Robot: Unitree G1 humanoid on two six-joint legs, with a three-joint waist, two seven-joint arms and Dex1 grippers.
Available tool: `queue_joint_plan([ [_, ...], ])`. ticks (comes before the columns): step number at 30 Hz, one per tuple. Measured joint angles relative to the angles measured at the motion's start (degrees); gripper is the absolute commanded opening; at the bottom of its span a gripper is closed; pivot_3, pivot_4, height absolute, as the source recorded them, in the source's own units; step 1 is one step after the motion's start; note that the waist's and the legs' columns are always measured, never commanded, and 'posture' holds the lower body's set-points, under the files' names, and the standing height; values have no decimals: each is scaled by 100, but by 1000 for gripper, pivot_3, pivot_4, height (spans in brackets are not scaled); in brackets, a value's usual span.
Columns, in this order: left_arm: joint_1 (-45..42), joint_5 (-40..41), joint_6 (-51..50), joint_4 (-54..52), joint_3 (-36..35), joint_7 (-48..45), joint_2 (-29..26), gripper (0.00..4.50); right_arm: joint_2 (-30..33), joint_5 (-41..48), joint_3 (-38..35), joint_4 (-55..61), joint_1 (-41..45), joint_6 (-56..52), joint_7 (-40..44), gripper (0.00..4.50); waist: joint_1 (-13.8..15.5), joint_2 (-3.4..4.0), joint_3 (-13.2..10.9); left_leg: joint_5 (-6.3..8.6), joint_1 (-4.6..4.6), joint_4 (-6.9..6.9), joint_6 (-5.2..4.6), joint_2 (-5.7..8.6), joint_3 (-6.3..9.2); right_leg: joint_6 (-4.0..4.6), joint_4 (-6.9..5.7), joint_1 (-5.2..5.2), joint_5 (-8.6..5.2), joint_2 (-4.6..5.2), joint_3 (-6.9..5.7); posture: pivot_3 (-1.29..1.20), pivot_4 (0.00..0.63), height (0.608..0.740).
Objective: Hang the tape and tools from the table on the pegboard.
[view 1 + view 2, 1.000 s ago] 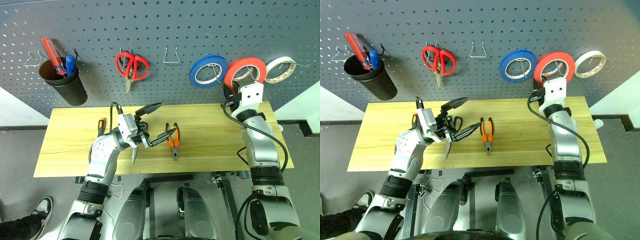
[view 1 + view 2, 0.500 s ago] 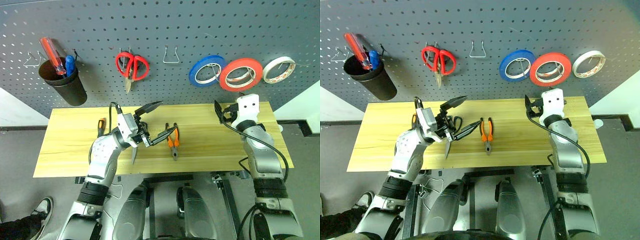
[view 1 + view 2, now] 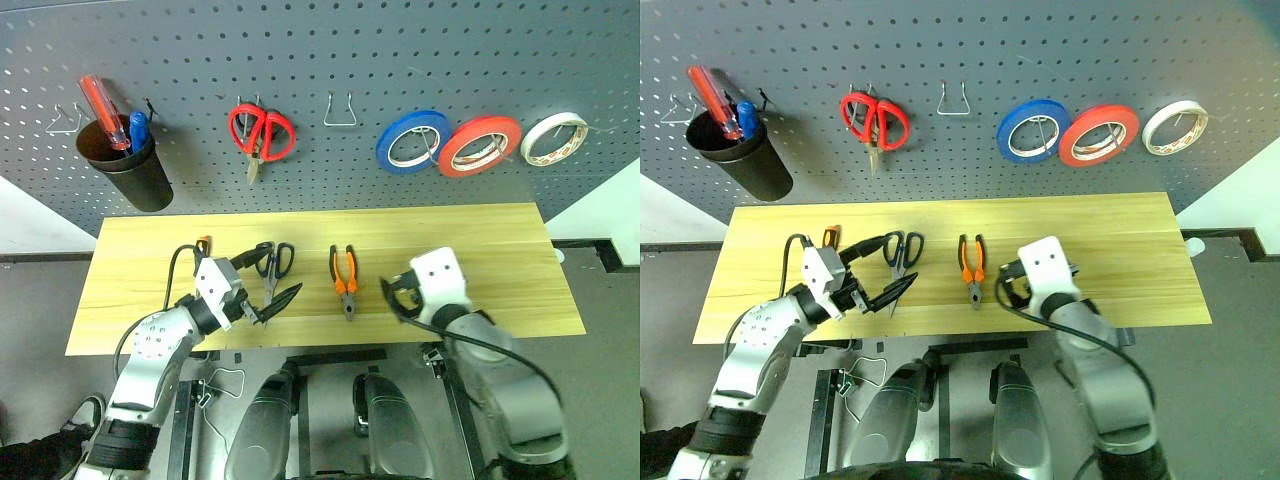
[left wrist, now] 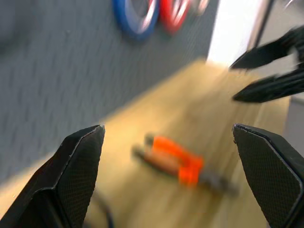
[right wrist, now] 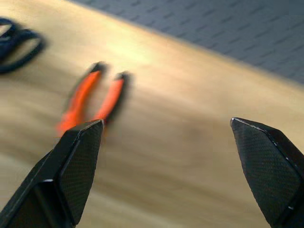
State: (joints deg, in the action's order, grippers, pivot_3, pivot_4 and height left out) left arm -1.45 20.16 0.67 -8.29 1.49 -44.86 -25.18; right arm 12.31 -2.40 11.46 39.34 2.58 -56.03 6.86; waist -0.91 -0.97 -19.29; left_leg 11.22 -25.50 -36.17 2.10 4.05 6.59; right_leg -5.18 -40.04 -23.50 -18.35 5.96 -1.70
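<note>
The red tape [image 3: 480, 145] was seen as a thick, solid red ring hung on the pegboard [image 3: 320, 60] at the upper right of the frame, between a blue roll [image 3: 413, 141] and a white roll [image 3: 556, 138]. Red scissors [image 3: 261, 133] hung at upper centre beside an unused wire hook [image 3: 339, 110], and a black cup [image 3: 125, 165] holding a red screwdriver [image 3: 105, 110] was noted at the upper left.

On the light wood-grain worktop [image 3: 500, 260] three tools were recorded. The orange-and-black pliers [image 3: 344, 278] lay at centre with the jaws toward the near edge. The dark scissors [image 3: 273, 268] lay just left of them, blades toward the near edge. Only the orange end of the screwdriver handle [image 3: 203, 243] was visible at centre left, the rest being covered by the left arm.

The left claw [image 3: 268, 277] was found spread wide over the scissors, one finger near the handles and the other near the blades, nothing being pinched. The right claw [image 3: 392, 296] was found spread and empty, just right of the pliers.

The head views gave the full layout. The left wrist view showed the pliers [image 4: 178, 165] between its own fingers [image 4: 78, 166], blurred, with the right claw's fingers [image 4: 270, 66] beyond. The right wrist view showed the pliers handles [image 5: 92, 99] and the scissor loops [image 5: 19, 42] at close range.
</note>
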Motion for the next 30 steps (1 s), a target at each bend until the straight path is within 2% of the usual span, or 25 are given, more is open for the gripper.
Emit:
queue_joint_plan([
  [5, 106, 72, -537, -483, -25, 138, -73, 4500, -865, -405, 286, -585, 505, -3, -813, 4477, 2, -1, 2, 0, 2, 5, 1, -1, 1, 1, 2, -3, 0, -2, 0, 18, 320, 703],
  [11, 329, 165, -972, -796, -126, 230, -208, 4500, -1509, -705, 514, -1485, 803, 291, -1427, 4477, -25, 0, 0, 0, -2, 24, 1, -1, -4, 1, 4, -15, -1, 0, 1, 28, 343, 703],
  [19, 655, 247, -1369, -1290, -254, 347, -308, 4500, -1548, -513, 405, -1714, 861, -32, -2066, 4477, -16, 2, -5, 0, -4, 21, 0, -3, -3, 7, 5, -16, -5, 2, 2, 22, 375, 703],
  [25, 861, 631, -1568, -1759, -515, 310, -439, 4500, -1552, 32, 675, -1721, 981, -434, -2015, 4477, -65, 5, -37, 1, -31, 26, -1, -10, -4, 15, 4, -43, -9, -1, 3, 18, 407, 703],
  [30, 1396, 658, -1644, -1821, -850, 271, -685, 4500, -1680, 402, 956, -1834, 1401, -605, -1889, 4477, -182, 7, -47, 0, -88, 22, -2, -10, -8, 14, 2, -97, -7, -1, 4, 20, 420, 703],
])
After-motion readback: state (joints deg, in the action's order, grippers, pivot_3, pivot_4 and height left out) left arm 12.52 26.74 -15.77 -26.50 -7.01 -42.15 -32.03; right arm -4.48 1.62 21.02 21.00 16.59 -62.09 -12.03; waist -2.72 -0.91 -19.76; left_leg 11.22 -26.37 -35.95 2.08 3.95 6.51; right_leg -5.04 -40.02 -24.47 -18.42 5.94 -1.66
